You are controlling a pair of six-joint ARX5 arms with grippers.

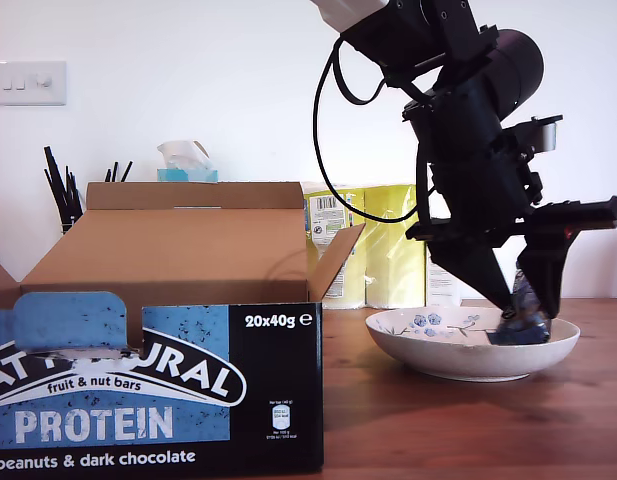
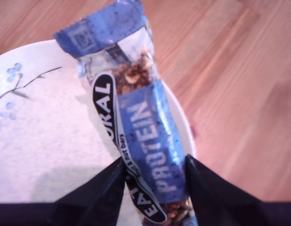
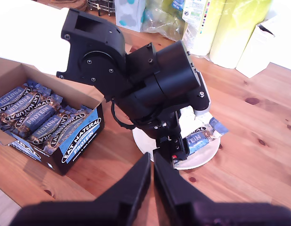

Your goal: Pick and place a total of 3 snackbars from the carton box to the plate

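- Exterior view: the carton box [image 1: 158, 340] fills the view's left and near side, its flaps open and its printed blue and black front facing the camera
- The plate [image 1: 458, 355] sits on the wooden table [image 1: 438, 430] at the view's right, a little farther back than the box front and apart from it
- My first gripper [image 1: 524, 312] hangs over the plate's right part with its dark fingers pointing down, clamped on a snackbar [image 1: 523, 315] whose low end reaches the plate's inside; the bar stands steep here, long axis near vertical
- Behind the plate stand yellow wrapped rolls [image 1: 383, 250]; a tissue box [image 1: 186, 162] shows above the carton's far flap
- First wrist view: the jaws stand narrow on either side of the snackbar [image 2: 145, 136], pinching one end; its long axis runs away from the fingers, the free end lying over the plate [image 2: 46, 127] rim, with PROTEIN lettering along the bar
- Second wrist view: my second gripper [image 3: 152, 175] hovers high above the table, its fingers pressed together with nothing between them
- From there the carton box [image 3: 65, 141] shows many bars lying flat in rows, and the held snackbar [image 3: 202, 137] slants across the plate [image 3: 202, 157] beneath the first arm
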